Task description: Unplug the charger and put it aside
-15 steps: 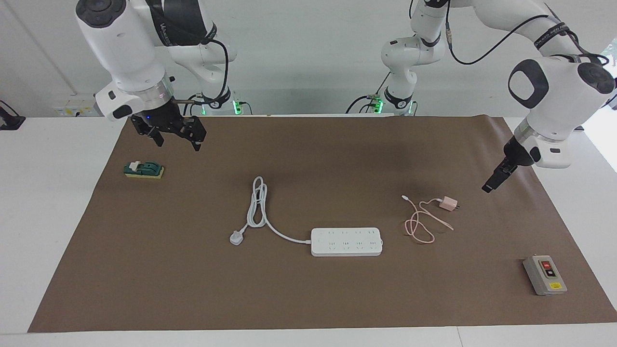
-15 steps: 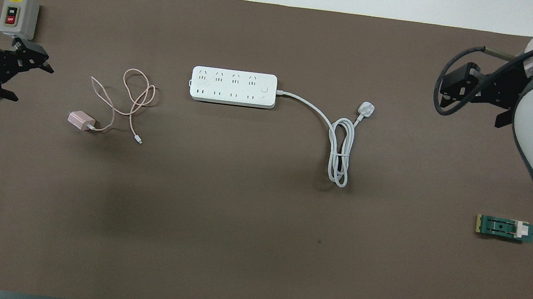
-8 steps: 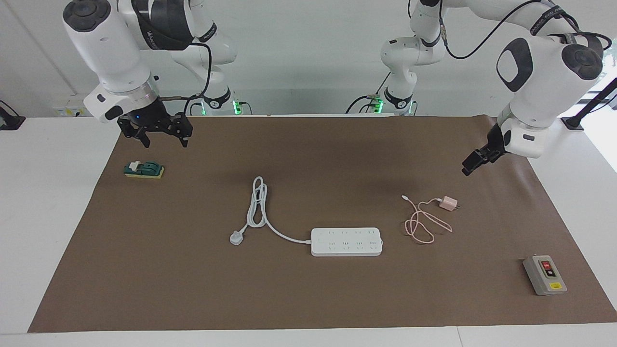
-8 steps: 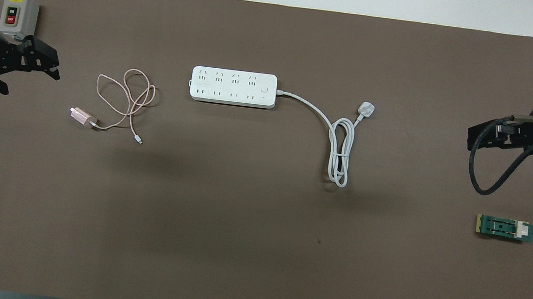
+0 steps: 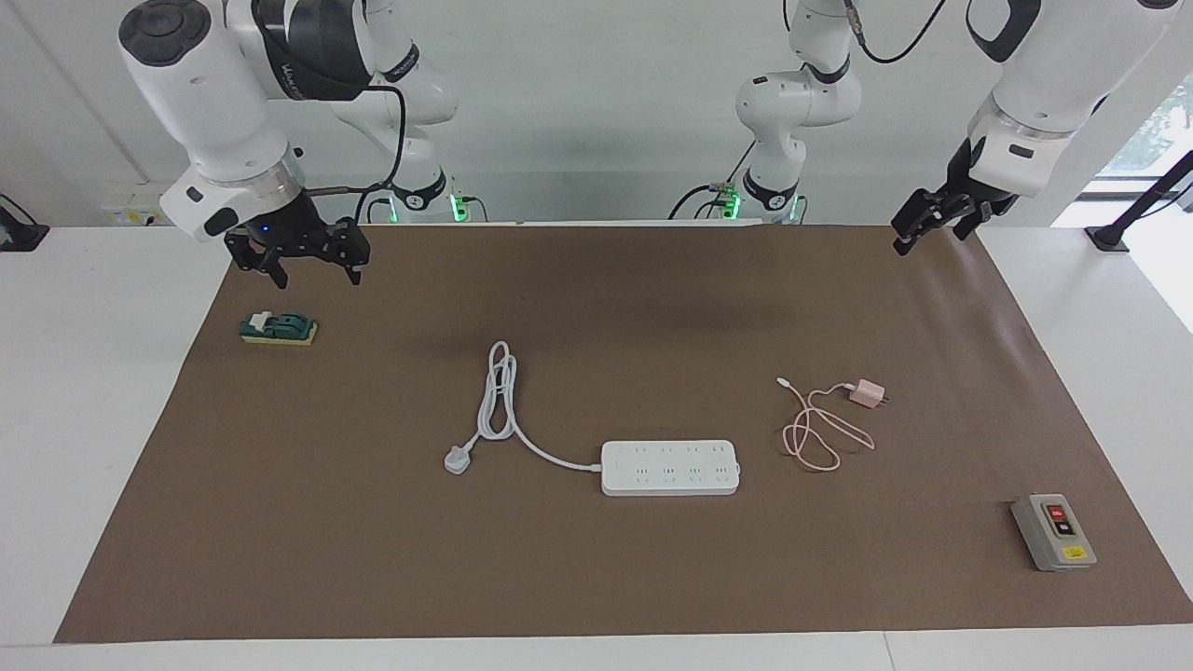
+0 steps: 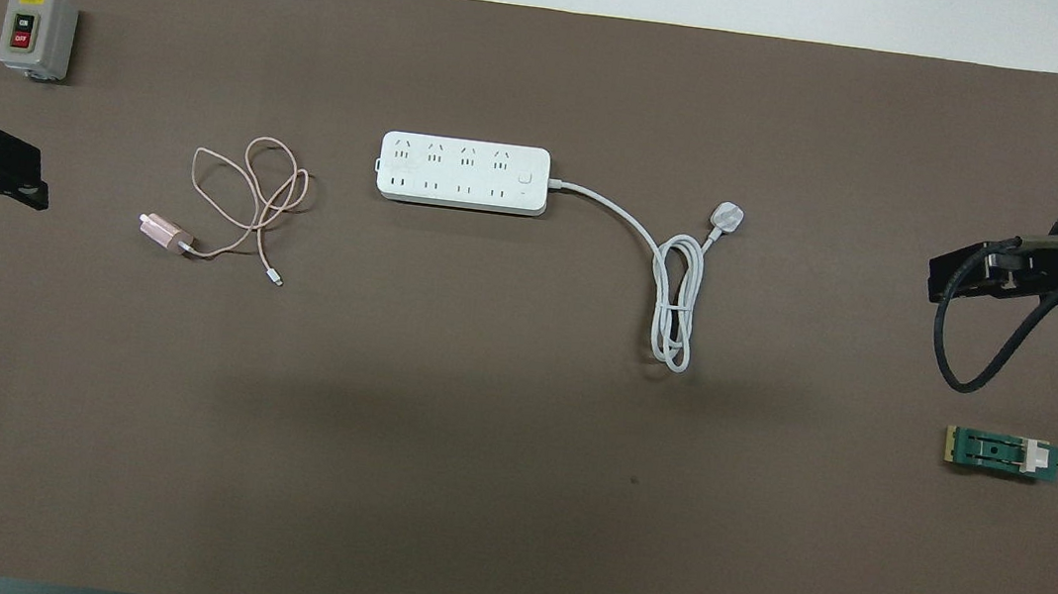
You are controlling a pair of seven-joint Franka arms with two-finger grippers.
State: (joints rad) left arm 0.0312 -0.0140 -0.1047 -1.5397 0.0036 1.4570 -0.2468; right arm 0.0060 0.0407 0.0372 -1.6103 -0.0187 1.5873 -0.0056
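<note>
Overhead, the left gripper (image 5: 918, 230) hung with jaws spread wide and empty above the mat's (image 5: 606, 578) edge; the right gripper (image 5: 312, 268) hovered open, empty too, by the green object (image 5: 278, 328). Well apart, the charger (image 5: 868, 393) lay unplugged beside the power strip (image 5: 670, 467), toward the left arm's end.

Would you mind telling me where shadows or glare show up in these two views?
Facing view: a soft, broad shadow on the brown mat nearer the robots than the power strip; bright daylight washes out a window at the left arm's end. Overhead view: a dim, diffuse patch nearer the robots than the charger; no glare.
</note>
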